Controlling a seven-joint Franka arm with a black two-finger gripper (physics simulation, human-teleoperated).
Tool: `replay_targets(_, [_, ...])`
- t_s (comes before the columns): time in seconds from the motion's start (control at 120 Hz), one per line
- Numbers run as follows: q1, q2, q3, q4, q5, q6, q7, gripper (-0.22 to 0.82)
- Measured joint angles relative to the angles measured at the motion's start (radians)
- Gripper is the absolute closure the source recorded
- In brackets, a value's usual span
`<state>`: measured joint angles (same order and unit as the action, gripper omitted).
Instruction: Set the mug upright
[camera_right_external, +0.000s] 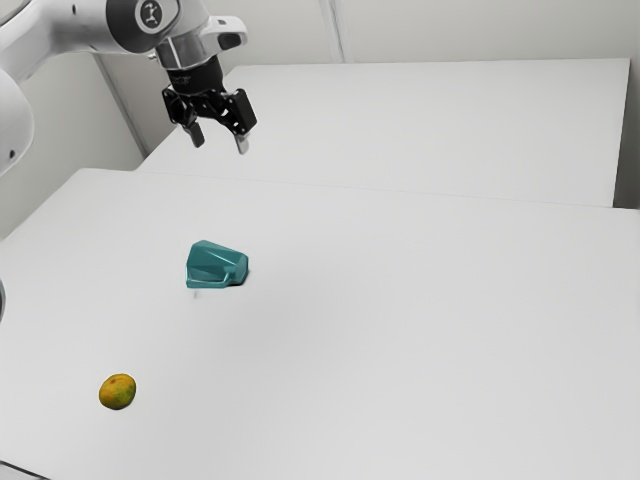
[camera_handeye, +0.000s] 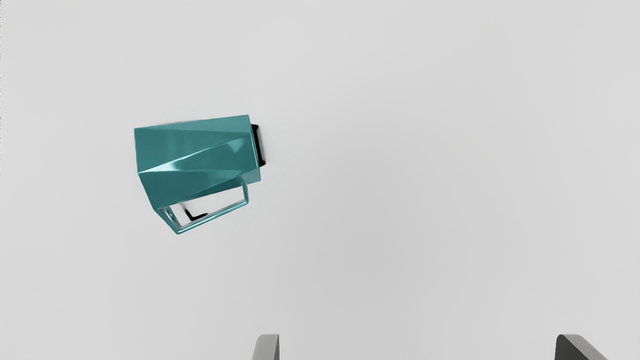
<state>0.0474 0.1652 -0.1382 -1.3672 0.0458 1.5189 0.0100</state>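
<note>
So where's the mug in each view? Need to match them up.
Exterior view: mug lies on its side on the white table, left of centre, below the raised fingers and above the orange-green fruit.
Wrist view: mug is out past the open fingers, off to one side of the gap, handle on the side nearer them.
Shared landmark: the fingers.

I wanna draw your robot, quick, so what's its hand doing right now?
The black two-finger gripper: open, holding nothing, up above the white table.
</note>
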Motion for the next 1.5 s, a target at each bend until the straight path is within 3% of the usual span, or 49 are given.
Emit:
replay_targets(0.4, [0.037, -0.003, 0.007, -0.024, -0.006, 0.024, 0.004, 0.00])
replay_targets(0.65, [0.146, 0.009, 0.006, -0.178, -0.118, 0.071, 0.028, 0.00])
replay_targets(0.808, [0.218, 0.023, 0.007, -0.247, -0.214, 0.145, 0.151, 0.00])
replay_targets(1.133, [0.367, 0.175, 0.008, -0.263, -0.404, 0.227, 0.448, 0.00])
replay_targets(1.5, [0.515, 0.293, 0.012, -0.220, -0.561, 0.221, 0.716, 0.00])
